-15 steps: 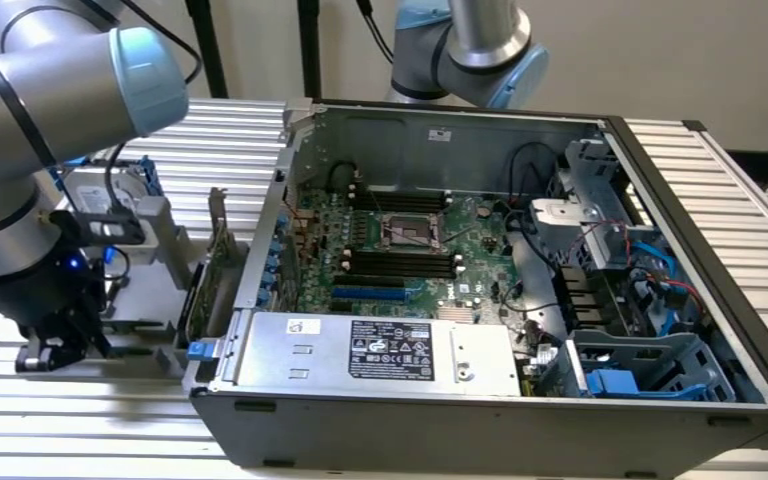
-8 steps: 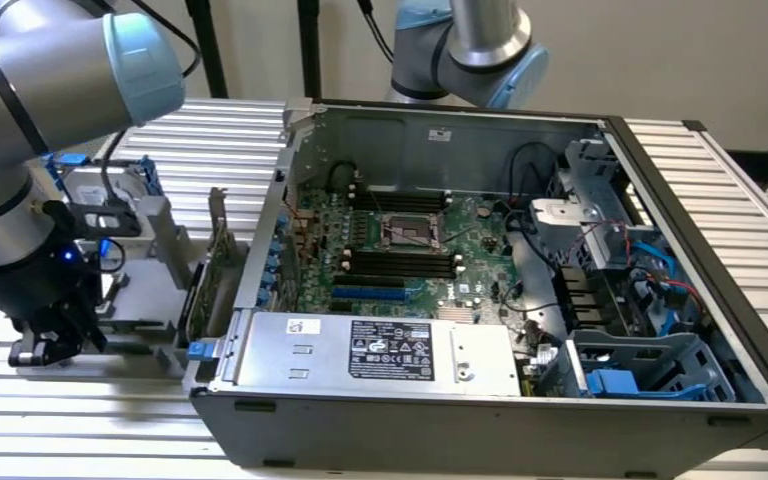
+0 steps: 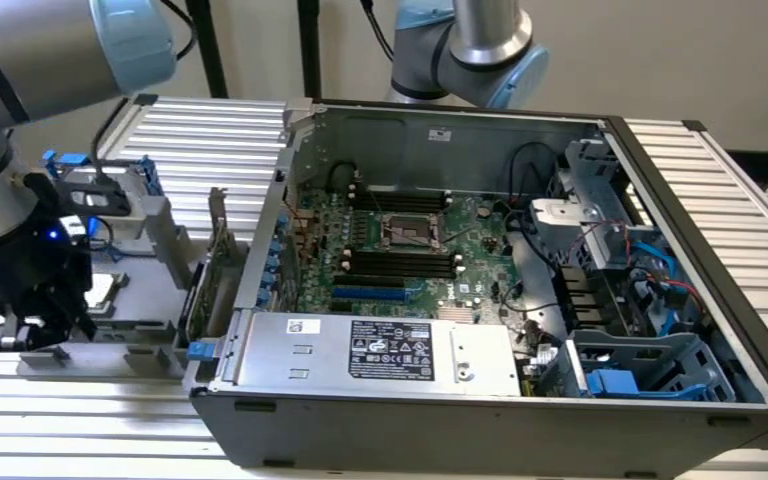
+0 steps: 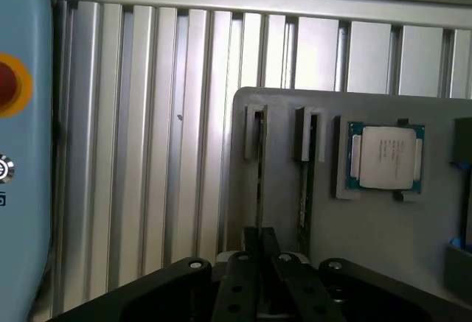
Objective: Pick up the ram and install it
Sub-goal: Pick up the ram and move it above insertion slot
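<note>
Two slots (image 4: 308, 138) in grey holder (image 4: 282, 167) stand sticks on edge, so claw (image 4: 259, 242), closed down, pinches ram (image 4: 259, 182) straight ahead; processor (image 4: 385, 158) flat, off to claw's side.

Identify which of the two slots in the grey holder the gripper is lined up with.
The slot farther from the processor chip: it runs straight to the gripper, while the slot beside the chip sits offset. The processor chip lies beyond both.
</note>
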`<state>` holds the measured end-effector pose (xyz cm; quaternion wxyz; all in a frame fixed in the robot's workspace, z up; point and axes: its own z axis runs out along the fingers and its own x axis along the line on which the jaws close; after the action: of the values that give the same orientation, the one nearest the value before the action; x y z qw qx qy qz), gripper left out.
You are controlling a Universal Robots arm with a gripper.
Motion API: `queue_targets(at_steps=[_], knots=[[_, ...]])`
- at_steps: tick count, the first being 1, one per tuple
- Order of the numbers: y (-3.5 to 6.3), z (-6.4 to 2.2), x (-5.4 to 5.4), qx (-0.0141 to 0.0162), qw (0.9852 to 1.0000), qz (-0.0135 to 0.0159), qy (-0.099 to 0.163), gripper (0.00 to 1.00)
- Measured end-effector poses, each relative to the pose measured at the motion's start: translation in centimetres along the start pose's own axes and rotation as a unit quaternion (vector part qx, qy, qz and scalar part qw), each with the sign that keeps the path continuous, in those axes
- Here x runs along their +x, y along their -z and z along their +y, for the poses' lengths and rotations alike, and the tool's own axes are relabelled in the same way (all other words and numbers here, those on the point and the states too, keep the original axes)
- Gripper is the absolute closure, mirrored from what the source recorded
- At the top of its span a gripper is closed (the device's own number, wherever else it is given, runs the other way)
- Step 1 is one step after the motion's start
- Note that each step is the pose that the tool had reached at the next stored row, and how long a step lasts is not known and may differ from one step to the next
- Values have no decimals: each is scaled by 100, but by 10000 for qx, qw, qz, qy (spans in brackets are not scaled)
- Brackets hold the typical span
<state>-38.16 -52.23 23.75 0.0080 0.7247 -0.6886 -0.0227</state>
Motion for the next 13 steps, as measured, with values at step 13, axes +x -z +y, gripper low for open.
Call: queue_targets(at_steps=[13], knots=[[593, -17, -11, -1, 10000, 0, 0, 86]])
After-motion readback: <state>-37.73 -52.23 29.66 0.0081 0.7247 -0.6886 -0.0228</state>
